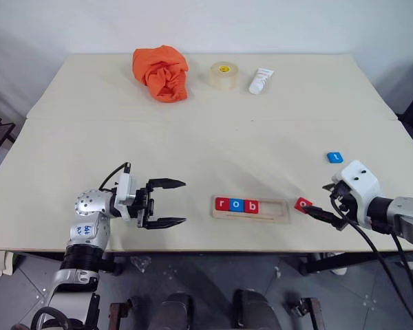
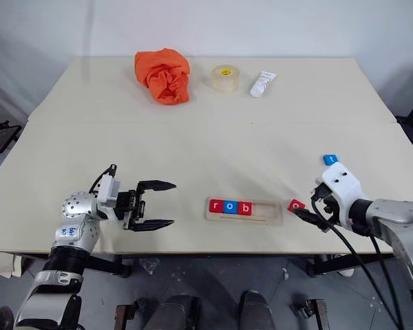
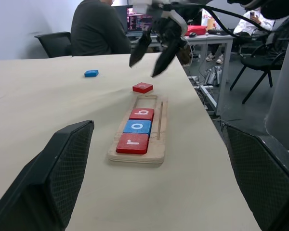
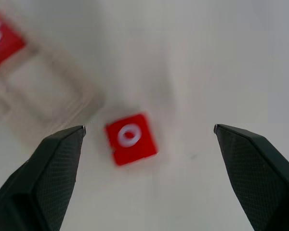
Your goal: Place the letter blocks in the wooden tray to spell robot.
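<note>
The wooden tray [image 1: 275, 209] lies near the table's front edge. It holds a red r block [image 1: 222, 203], a blue o block [image 1: 237, 205] and a red b block [image 1: 251, 206] at its left end. A red o block [image 4: 131, 138] lies flat on the table just right of the tray. My right gripper [image 4: 149, 130] hovers over it, open, with its fingers apart from the block. Farther back on the right lies a blue t block [image 1: 334, 157]. To the left of the tray, my left gripper [image 1: 173, 203] points at it, open and holding nothing.
An orange cloth [image 1: 161, 72], a tape roll [image 1: 223, 75] and a white tube [image 1: 261, 80] sit along the table's far side. The table's front edge runs just below the tray. A seated person [image 3: 98, 29] and office chairs are beyond the table.
</note>
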Tool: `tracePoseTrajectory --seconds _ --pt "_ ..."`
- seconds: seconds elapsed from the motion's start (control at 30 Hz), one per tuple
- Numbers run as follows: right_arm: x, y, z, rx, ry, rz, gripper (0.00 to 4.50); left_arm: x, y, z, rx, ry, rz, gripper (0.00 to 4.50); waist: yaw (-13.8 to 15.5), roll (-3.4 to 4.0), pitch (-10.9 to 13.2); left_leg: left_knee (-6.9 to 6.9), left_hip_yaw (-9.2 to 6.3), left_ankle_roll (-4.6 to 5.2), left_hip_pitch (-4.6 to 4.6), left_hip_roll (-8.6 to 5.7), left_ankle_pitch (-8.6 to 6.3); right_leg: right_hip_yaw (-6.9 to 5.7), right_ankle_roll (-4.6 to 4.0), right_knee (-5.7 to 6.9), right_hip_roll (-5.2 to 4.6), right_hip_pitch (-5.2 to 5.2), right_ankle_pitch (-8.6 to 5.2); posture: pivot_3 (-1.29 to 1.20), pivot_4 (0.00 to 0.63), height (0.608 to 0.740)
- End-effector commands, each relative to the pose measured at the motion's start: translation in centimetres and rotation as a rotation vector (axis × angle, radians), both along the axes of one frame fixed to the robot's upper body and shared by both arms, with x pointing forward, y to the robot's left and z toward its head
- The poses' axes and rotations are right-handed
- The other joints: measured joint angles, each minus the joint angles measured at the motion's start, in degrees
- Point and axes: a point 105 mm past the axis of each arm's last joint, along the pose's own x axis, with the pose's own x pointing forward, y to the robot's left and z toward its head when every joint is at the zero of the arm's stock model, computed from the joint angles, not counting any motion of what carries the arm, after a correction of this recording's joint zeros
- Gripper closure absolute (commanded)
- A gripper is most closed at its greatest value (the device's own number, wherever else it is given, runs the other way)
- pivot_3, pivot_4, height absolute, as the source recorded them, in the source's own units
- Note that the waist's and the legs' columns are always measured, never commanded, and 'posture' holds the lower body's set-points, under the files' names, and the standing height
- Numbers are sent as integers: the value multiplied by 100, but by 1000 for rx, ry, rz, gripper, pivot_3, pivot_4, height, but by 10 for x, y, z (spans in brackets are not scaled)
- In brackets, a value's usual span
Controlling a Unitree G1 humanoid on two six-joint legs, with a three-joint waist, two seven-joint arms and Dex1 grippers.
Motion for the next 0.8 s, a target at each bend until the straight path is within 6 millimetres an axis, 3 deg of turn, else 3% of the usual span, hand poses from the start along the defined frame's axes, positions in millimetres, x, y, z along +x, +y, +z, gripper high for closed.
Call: tracePoseTrajectory --seconds 0.03,0.4,0.5,0.73,0.8 --pt "2 1 3 -25 14 109 27 -3 -1 3 -5 -30 -5 0 -1 0 0 1 0 0 0 0 0 0 0 -3 -1 0 0 0 150 740" --pt "19 -4 -22 -74 75 161 27 -6 1 3 -8 -34 19 0 3 0 0 8 -3 -3 -1 0 1 -1 0 -14 -10 -1 0 0 150 740" --pt "21 -3 -25 -75 83 161 611 -7 2 2 -9 -34 25 0 4 0 0 11 -5 -3 -1 0 1 0 0 -15 -12 0 0 0 150 740" --pt "22 -3 -21 -92 63 176 2970 -8 3 2 -10 -33 34 0 6 0 0 19 -5 -5 0 1 1 1 0 -15 -13 5 0 0 150 740" --pt "23 -1 -15 -102 46 190 3056 -8 3 2 -10 -33 34 0 7 0 0 19 -5 -5 0 1 0 3 0 -15 -13 5 0 0 150 740"
